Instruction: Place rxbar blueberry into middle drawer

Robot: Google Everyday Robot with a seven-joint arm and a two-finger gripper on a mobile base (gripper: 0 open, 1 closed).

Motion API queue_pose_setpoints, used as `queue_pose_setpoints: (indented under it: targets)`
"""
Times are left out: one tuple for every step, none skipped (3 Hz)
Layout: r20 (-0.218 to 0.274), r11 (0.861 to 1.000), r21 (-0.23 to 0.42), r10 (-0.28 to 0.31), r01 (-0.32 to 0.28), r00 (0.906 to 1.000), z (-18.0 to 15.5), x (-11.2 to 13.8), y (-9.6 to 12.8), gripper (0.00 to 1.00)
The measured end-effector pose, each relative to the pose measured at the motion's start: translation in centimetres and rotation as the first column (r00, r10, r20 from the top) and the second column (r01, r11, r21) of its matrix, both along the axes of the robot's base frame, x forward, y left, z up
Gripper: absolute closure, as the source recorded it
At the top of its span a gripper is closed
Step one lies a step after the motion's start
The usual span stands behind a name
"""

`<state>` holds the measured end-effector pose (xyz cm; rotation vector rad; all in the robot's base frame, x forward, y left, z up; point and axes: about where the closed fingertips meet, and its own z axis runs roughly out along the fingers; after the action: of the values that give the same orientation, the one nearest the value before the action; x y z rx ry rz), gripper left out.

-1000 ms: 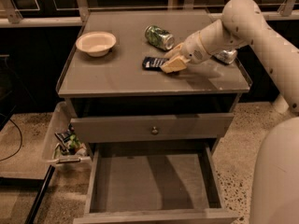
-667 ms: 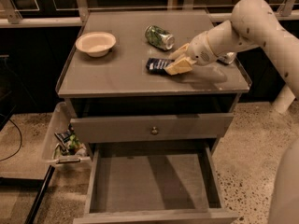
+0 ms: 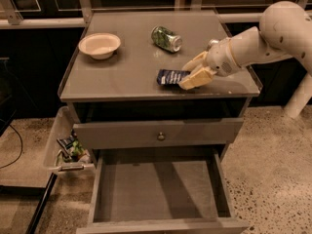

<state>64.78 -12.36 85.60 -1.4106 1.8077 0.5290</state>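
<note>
My gripper [image 3: 185,76] sits over the front right part of the cabinet top [image 3: 122,77]. Its two cream fingers [image 3: 194,62] are clamped on either side of the right end of the rxbar blueberry [image 3: 169,76], so I have the bar in a grasp. A second ago the bar lay further back on the top and a little more to the left. It has since come forward towards the front edge with the gripper, and the white arm [image 3: 253,43] has swung round with it. I cannot say for sure whether the bar is lifted clear of the surface or sliding along it.

Behind the bar the green can [image 3: 166,38] lies on its side, and the pale bowl [image 3: 99,45] stands at the back left; neither has moved. Below, the drawer front with the round knob [image 3: 161,136] is closed. Under that the middle drawer [image 3: 156,189] is pulled out as before, its grey floor bare.
</note>
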Motion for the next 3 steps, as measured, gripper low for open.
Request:
queue_pose_setpoints:
  targets:
    - [0.017,1.0,-0.002,-0.004,0.004,0.9998,-0.6,-2.1,-1.0,1.0]
    - [0.024,1.0,-0.006,-0.021,0.021,0.9995,-1.8,-4.1,-2.3,1.0]
    - [-0.001,0.998,-0.025,-0.056,0.056,0.9984,-3.6,-7.3,-4.5,1.0]
